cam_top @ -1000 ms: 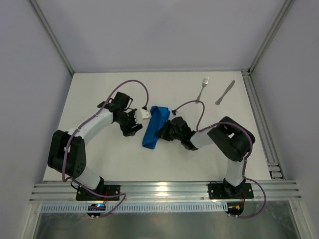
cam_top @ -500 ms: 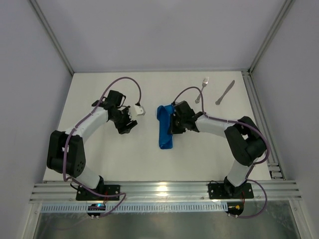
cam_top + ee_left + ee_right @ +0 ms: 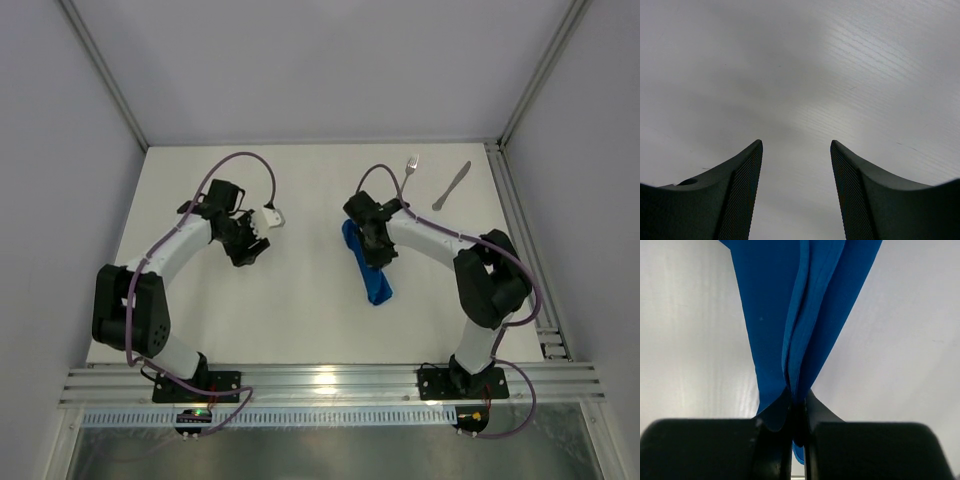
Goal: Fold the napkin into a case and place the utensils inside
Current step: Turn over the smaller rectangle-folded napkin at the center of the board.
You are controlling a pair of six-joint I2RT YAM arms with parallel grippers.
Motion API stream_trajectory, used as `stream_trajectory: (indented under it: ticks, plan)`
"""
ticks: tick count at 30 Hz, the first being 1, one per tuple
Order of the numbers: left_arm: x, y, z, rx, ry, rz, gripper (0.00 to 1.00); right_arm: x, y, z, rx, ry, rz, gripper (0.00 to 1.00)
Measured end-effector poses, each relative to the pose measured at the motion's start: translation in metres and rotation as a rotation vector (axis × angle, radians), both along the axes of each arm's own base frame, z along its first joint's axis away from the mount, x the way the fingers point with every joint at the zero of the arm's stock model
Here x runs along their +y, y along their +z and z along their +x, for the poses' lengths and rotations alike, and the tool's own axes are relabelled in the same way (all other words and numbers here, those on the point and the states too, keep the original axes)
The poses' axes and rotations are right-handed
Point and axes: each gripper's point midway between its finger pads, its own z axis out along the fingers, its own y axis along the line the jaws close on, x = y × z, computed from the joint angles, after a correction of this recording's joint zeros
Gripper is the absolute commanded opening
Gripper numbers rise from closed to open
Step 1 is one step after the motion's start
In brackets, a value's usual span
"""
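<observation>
Top external view: the blue case (image 3: 372, 278) lies on the white tabletop (image 3: 300, 320). It slants from the back left to the front right. Its middle is pinched in the right fingers (image 3: 774, 440). The right wrist view shows those fingers squeezed tight on the folded edge, and the cloth spreads away from them. The left fingers (image 3: 742, 190) are well apart from the case, off to the left. They are partly spread and hold nothing, with only bare tabletop under them. The fork (image 3: 408, 172) and knife (image 3: 452, 186) lie near each other at the back, not touching the case.
</observation>
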Motion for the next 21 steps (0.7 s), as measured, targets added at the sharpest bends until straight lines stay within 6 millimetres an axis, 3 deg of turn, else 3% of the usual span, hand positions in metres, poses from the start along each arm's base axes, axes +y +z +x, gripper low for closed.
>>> stream_trajectory:
  ticks: [4, 7, 11, 17, 21]
  plan:
    - [0.003, 0.000, 0.002, -0.003, 0.009, -0.001, 0.59, -0.026, 0.005, -0.006, 0.013, -0.004, -0.179, 0.04]
    - [0.004, 0.001, 0.004, -0.009, 0.015, -0.002, 0.59, -0.030, 0.013, -0.008, 0.003, 0.025, -0.311, 0.04]
    - [0.006, 0.001, 0.005, -0.013, 0.022, -0.003, 0.59, -0.016, 0.012, -0.008, -0.011, 0.096, -0.470, 0.04]
    - [0.010, 0.005, 0.009, -0.025, 0.036, -0.006, 0.59, 0.021, -0.031, -0.022, 0.028, 0.275, -0.728, 0.04]
    - [0.014, 0.007, 0.011, -0.033, 0.048, -0.008, 0.59, 0.041, -0.034, -0.033, 0.024, 0.379, -0.823, 0.04]
